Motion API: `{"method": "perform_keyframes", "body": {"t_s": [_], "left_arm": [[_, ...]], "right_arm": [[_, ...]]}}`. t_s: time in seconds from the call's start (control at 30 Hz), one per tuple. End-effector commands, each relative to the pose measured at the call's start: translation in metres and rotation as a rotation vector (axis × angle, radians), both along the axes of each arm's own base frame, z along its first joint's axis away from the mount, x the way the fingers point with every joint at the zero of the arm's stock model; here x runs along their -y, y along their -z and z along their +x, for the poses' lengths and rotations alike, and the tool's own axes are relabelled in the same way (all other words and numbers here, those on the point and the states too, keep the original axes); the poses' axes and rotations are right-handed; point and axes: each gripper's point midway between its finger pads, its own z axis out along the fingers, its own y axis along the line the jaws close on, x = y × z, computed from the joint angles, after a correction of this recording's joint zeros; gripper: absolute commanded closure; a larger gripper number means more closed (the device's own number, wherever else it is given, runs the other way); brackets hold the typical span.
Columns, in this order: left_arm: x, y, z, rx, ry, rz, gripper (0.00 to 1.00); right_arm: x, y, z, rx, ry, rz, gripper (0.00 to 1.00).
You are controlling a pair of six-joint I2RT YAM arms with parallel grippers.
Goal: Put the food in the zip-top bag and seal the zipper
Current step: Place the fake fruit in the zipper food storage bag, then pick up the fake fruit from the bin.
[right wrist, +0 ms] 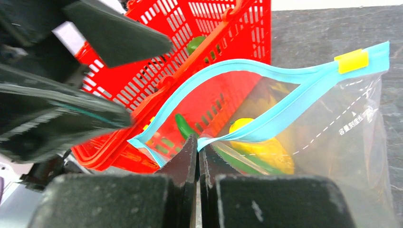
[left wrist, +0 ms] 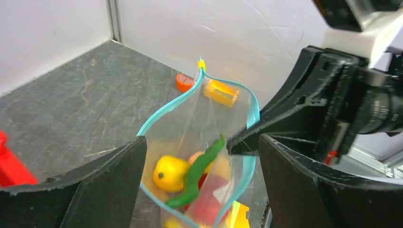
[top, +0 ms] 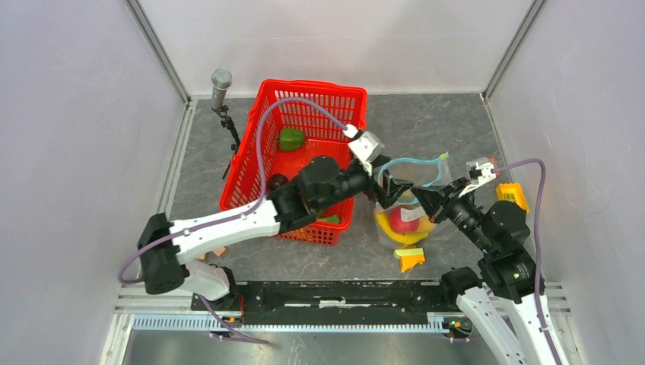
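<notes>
Bag [right wrist: 342, 142] looks floppy and slick; right hand [right wrist: 198, 142] pinches the stiffer zipper [right wrist: 294, 102], left hand [left wrist: 202, 142] open around it.

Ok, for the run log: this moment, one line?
bag: open, food inside; right fingers: shut on zipper; left fingers: open at bag

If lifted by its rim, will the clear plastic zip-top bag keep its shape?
Probably not: the clear bag looks thin and creased, so likely floppy. The toy food sits low, so it may sag below the right gripper.
</notes>
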Motion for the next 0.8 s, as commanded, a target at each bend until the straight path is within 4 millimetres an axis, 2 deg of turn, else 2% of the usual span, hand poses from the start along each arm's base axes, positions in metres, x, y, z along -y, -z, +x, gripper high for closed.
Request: {"method": "perform_keyframes", "body": {"t_s": [0.0,0.1,0.3,0.53,0.63,0.77], "left_arm": [[-0.044,-0.033,-0.008,0.042,-0.062,-0.033,0.06],[-0.075,-0.018,0.0,0.038,-0.177,0.062,0.03],[-0.156,0.021,0.031,-0.049,-0.512,0.242,0.0],[-0.228,0.088,0.065,-0.272,-0.751,0.346,0.0],[-0.249,0.116,0.072,-0.363,-0.8,0.384,0.0],[-0.271,0.154,0.085,-0.399,-0.9,0.495,0.0]], "right_arm": [[0.011,-0.017,0.004,0.097,0.057,-0.031,0.97],[0.016,-0.013,0.006,0.089,0.085,-0.056,0.97],[0.012,0.001,0.008,0.055,0.069,-0.036,0.97],[0.013,0.006,0.007,0.038,0.074,-0.039,0.97],[0.015,0.005,0.007,0.04,0.084,-0.042,0.97],[0.014,0.007,0.007,0.034,0.079,-0.041,0.97]]}}
